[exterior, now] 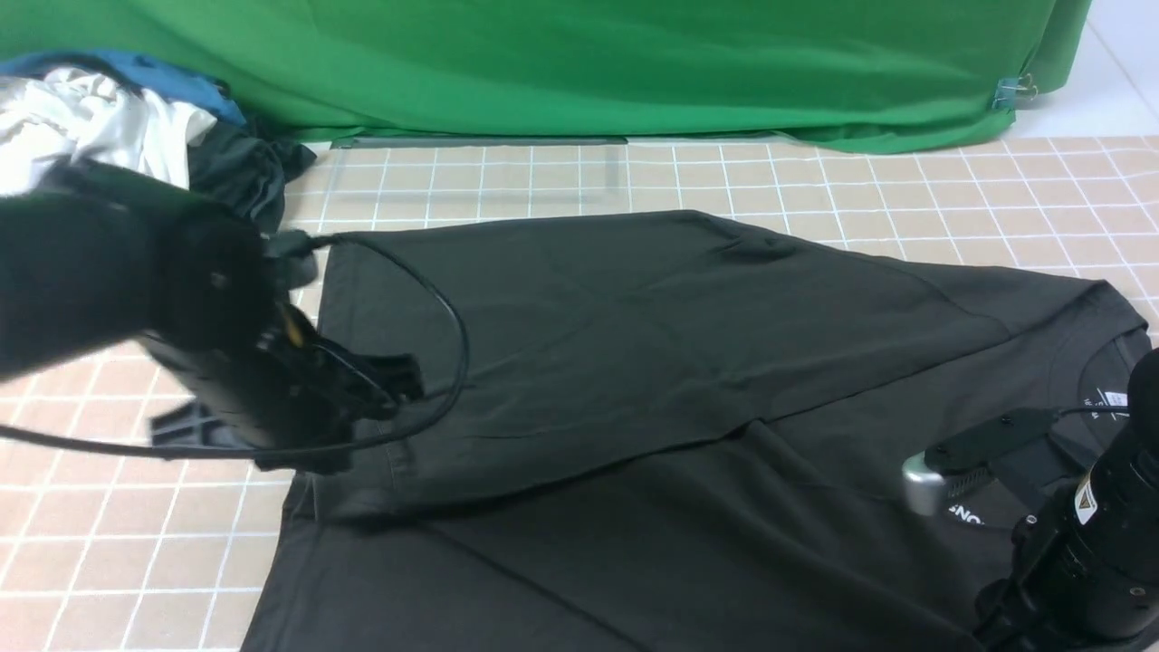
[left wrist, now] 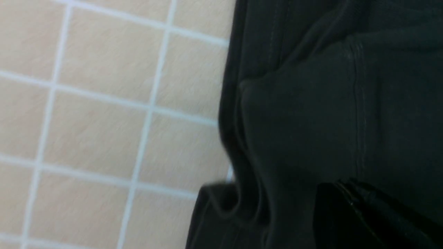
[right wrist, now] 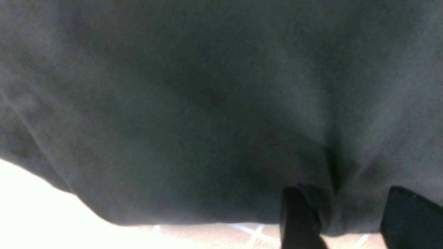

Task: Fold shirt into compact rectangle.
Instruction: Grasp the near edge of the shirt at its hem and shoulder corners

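A green cloth backdrop [exterior: 589, 63] is hung along the far edge of the tabletop [exterior: 951, 190] – beige, gridded with white lines. A pile of clothes [exterior: 100, 118] – white, blue, dark – is heaped at the far left corner. A clip [exterior: 1016, 91] is fixed at the backdrop's right end; white floor [exterior: 1123, 72] is seen beyond.

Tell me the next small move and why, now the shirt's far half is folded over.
Probably open the left gripper and lower it to grasp the shirt's edge. The shirt already has its far half lying over the near half, the right gripper stands open, and the left looks shut and empty above the cloth near the hem.
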`<action>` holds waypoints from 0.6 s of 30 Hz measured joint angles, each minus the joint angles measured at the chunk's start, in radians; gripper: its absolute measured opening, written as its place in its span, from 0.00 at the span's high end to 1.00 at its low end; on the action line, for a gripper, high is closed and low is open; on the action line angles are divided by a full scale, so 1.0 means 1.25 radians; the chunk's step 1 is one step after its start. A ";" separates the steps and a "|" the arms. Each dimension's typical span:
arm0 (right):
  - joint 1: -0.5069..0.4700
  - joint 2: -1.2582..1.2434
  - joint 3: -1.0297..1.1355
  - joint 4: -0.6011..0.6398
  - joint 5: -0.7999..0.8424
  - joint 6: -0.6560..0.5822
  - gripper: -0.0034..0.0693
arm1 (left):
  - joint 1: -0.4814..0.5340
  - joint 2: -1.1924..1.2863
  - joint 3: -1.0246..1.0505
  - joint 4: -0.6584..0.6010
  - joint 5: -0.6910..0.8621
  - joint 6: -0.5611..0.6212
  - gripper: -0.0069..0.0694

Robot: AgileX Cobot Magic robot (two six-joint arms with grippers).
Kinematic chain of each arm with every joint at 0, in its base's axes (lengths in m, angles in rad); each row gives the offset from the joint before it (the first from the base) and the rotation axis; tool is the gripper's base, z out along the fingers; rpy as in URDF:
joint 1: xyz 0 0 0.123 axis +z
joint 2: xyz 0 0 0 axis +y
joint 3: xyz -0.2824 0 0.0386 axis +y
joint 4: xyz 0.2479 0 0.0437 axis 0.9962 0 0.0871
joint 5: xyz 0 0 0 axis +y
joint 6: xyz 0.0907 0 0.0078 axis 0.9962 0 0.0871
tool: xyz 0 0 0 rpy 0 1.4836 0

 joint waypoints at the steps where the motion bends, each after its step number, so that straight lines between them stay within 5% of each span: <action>1: 0.000 0.000 0.000 0.000 -0.002 0.000 0.44 | 0.000 0.022 0.000 0.002 -0.011 -0.003 0.89; 11: 0.000 0.000 0.000 0.000 -0.014 -0.001 0.44 | 0.000 0.092 -0.007 0.021 0.098 -0.014 0.89; 18: 0.000 0.000 0.000 0.000 -0.014 0.000 0.44 | 0.000 -0.047 -0.007 0.027 0.170 -0.019 0.89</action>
